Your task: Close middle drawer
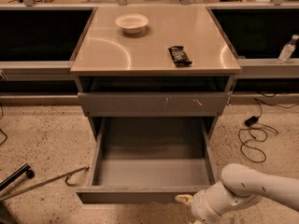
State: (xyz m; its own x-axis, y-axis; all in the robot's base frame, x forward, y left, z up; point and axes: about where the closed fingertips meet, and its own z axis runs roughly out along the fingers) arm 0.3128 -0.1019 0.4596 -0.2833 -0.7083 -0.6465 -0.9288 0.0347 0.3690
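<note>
Middle drawer (152, 174), wide grey metal, stands pulled out. White-armed gripper (183, 199) sits at its front panel's right end, tan-topped cabinet (201, 36) beyond; the gripper is open.

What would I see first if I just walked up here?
The big grey middle drawer, pulled wide open low in the middle, showing its bare inside. Then the white robot arm reaching in from the lower right corner, its gripper right by the drawer's front panel. On the cabinet top sit a white bowl and a dark packet.
</note>
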